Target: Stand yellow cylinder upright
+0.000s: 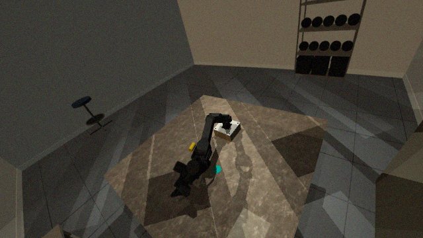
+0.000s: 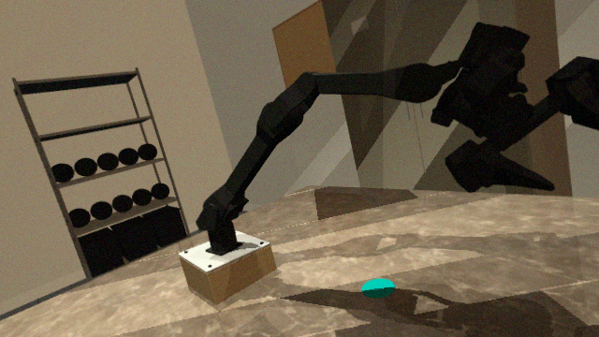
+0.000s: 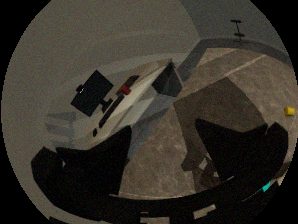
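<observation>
The yellow cylinder [image 1: 192, 147] [image 3: 289, 111] lies on its side on the table, left of the arm in the top view and at the right edge of the wrist view. It does not show in the exterior view. The cyan circle [image 1: 217, 169] [image 2: 378, 286] [image 3: 266, 186] lies flat on the table with nothing standing on it; the gripper's body partly hides it in the wrist view. My gripper [image 3: 163, 125] is open, with its fingers wide apart and nothing between them. It is raised above the table, away from both the cylinder and the circle.
The arm's base stands on a white-topped block [image 1: 223, 135] [image 2: 243, 276] on the stone-patterned table [image 1: 264, 132] [image 2: 421, 220]. A shelf rack [image 1: 324, 53] [image 2: 105, 178] and a stool [image 1: 81, 102] stand beyond the table. A desk with a monitor [image 3: 92, 94] shows in the wrist view.
</observation>
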